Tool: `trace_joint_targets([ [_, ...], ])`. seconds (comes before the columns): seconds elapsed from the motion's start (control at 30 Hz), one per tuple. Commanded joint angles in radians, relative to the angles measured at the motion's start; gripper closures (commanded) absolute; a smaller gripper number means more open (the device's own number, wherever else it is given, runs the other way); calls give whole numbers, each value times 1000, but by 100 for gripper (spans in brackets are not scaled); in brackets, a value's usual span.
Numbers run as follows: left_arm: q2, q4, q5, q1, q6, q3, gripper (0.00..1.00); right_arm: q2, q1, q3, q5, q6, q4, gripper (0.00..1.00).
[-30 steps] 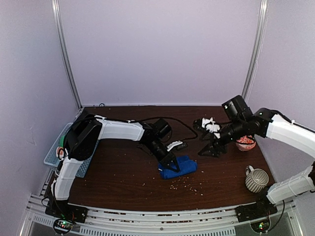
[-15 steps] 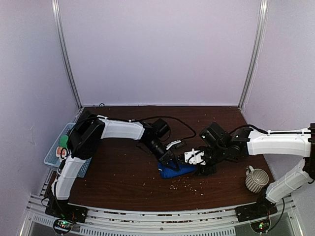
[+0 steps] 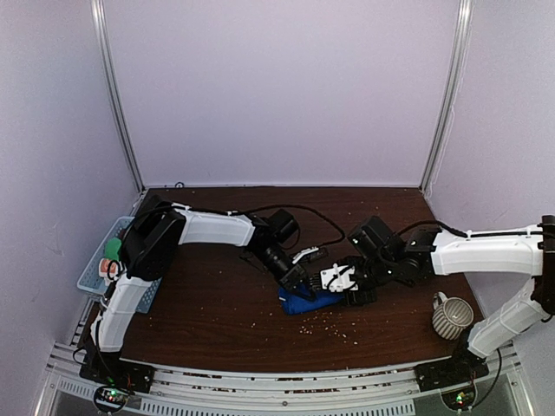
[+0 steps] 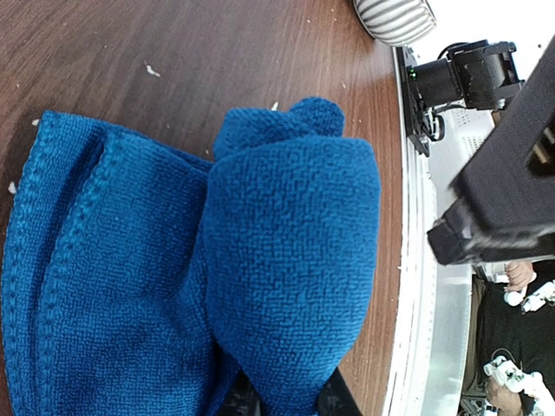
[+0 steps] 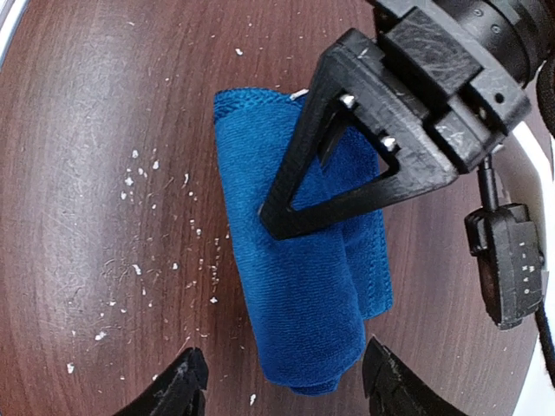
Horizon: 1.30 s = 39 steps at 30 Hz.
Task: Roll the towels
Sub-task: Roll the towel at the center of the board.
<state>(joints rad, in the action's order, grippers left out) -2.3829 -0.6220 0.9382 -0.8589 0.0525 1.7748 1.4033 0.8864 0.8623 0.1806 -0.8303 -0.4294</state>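
- Top external view: the left arm (image 3: pixel 217 230) reaches from its base at the near left across the table (image 3: pixel 208 321) toward the middle, with the forearm angled down. The left gripper (image 3: pixel 299 290) points down onto the blue towel (image 3: pixel 310 303).
- The blue towel lies bunched near the middle of the table, a little to the right, with pale crumbs (image 3: pixel 328 328) scattered just in front of it.
- The right arm (image 3: pixel 486 251) stretches in low from the right, almost level. The right gripper (image 3: pixel 351 293) is at the towel's right end, close beside the left gripper.
- A striped mug (image 3: pixel 452 316) stands near the right edge, well apart from the towel. A light blue basket (image 3: pixel 91 276) sits at the far left edge.
- Left wrist view: the blue towel (image 4: pixel 286 260) fills most of the picture, with a thick fold bulging up from between the left gripper (image 4: pixel 290 407) fingers (image 4: pixel 334 406). The fingers sit close together and pinch that fold. Flatter layers of the towel lie to its left on the wood.
- The striped mug (image 4: pixel 395 17) shows at the top edge.
- Right wrist view: the right gripper (image 5: pixel 286 386) hovers over the near end of the blue towel (image 5: pixel 295 321). Its fingertips (image 5: pixel 186 381) are spread wide, one on each side of the cloth, and neither visibly touches it.
- The left gripper (image 5: pixel 270 217) comes in from the upper right with its triangular fingers drawn together, the tips dug into the middle of the towel.
- The towel lies lengthwise as a loose folded strip on the table (image 5: pixel 87 130), with crumbs (image 5: pixel 139 191) to its left.
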Motion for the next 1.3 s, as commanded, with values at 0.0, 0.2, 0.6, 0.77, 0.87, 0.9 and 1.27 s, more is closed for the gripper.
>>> trace_joint_targets([
  [0.0,-74,-30,-94,6,6,-18,91,9,22,-44,6,-24,44,37],
  [0.2,-77,-30,-80,11,10,-21,91,75,43,-70,-65,-38,193,36],
  [0.6,-39,-66,-84,21,-40,-23,83,249,48,-37,-99,-128,184,62],
  [0.77,109,-66,-202,26,-90,-91,63,291,48,33,-7,-126,22,77],
  [0.87,180,-58,-259,47,-88,-150,53,293,48,75,51,-101,-79,81],
  [0.9,202,-55,-276,55,-88,-169,51,296,49,92,72,-92,-115,81],
  [1.27,494,0,-707,162,11,-391,50,483,42,303,188,82,-319,85],
])
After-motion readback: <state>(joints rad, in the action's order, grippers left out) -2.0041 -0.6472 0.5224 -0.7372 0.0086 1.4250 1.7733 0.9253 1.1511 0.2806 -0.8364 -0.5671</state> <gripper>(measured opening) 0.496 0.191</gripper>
